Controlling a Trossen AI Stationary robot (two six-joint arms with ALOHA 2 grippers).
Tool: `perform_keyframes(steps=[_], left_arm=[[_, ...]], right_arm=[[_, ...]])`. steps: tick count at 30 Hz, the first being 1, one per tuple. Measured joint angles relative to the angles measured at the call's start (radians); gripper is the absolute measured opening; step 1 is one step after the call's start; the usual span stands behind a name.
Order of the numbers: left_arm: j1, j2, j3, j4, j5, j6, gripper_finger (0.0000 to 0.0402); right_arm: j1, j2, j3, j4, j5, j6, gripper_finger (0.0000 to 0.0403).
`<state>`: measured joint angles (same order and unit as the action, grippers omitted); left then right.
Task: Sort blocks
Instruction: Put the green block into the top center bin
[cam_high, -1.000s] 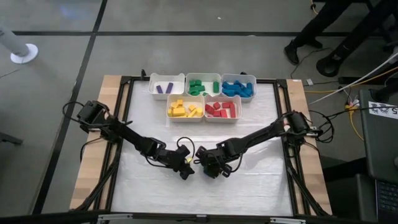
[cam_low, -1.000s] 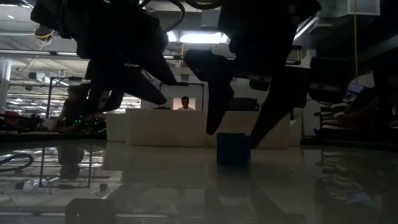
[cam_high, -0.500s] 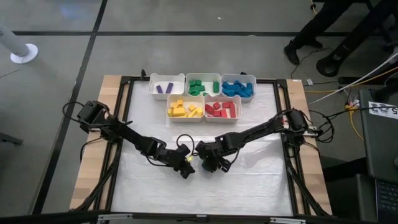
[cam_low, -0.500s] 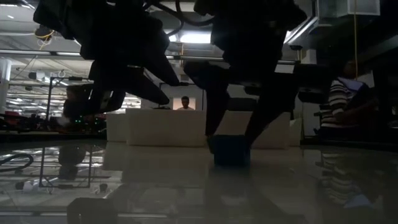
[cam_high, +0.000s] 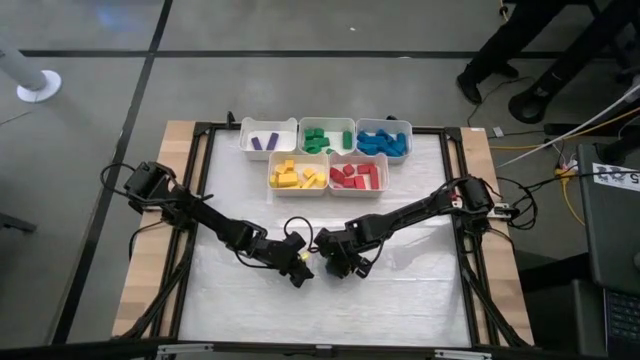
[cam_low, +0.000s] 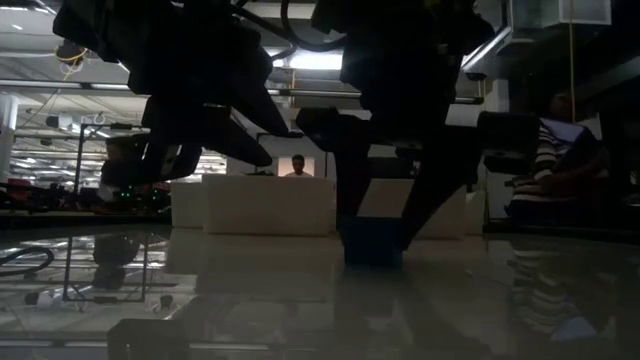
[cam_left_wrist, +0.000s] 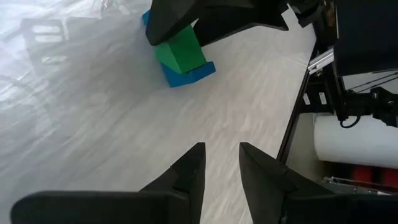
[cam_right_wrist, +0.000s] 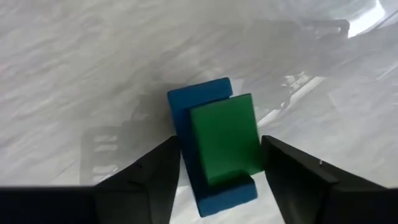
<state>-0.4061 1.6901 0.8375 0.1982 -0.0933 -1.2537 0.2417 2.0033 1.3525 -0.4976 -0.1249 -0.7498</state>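
A green block (cam_right_wrist: 224, 134) sits on top of a blue block (cam_right_wrist: 200, 102), which lies flat on the white table cover near the table's middle. My right gripper (cam_right_wrist: 221, 149) (cam_high: 337, 265) points down over the pair, open, with one finger on each side. In the low view only the blue block (cam_low: 372, 243) shows between those fingers. My left gripper (cam_left_wrist: 222, 149) (cam_high: 300, 272) hangs just to the left of the pair. Its fingers stand a narrow gap apart with nothing between them. My right gripper comes at the two stacked blocks from above, slanting. One finger (cam_right_wrist: 155, 177) stands at the blue block's side (cam_right_wrist: 179, 124) and the other finger (cam_right_wrist: 298, 180) at the green block's side (cam_right_wrist: 254, 140). Whether either one touches, I cannot tell. The blue block rests on the table.
Five white bins stand at the table's far side: purple (cam_high: 268, 138), green (cam_high: 327, 136) and blue (cam_high: 383, 138) in the back row, yellow (cam_high: 298, 173) and red (cam_high: 357, 175) in front. Bare cover lies toward the near edge. People show in the room beyond.
My right gripper has shifted a little toward the table's left edge and come down, so its fingers now reach lower on either side of the stacked blocks. The blocks have stayed in place.
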Motion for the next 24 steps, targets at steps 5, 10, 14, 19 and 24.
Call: perform_keyframes(steps=[5,10,14,19,24], left_arm=[[0.000,0.000,0.000,0.000,0.000,0.000,0.0086],[0.000,0.000,0.000,0.001,0.000,-0.001,0.0086],[0.000,0.000,0.000,0.017,0.000,-0.003,0.0086],[0.000,-0.008,0.000,0.030,0.000,0.005,0.0086],[0.000,-0.063,0.000,0.023,-0.039,0.073,0.0086]], right_arm=[[0.000,0.000,0.000,0.000,0.000,0.000,0.0163],[0.000,0.000,0.001,-0.004,0.000,0.009,0.0126],[0.000,0.000,0.023,-0.062,0.000,0.012,0.0131],[0.000,0.000,0.104,-0.159,0.000,0.047,0.0148],[0.000,0.000,0.185,-0.224,0.001,0.046,0.0137]])
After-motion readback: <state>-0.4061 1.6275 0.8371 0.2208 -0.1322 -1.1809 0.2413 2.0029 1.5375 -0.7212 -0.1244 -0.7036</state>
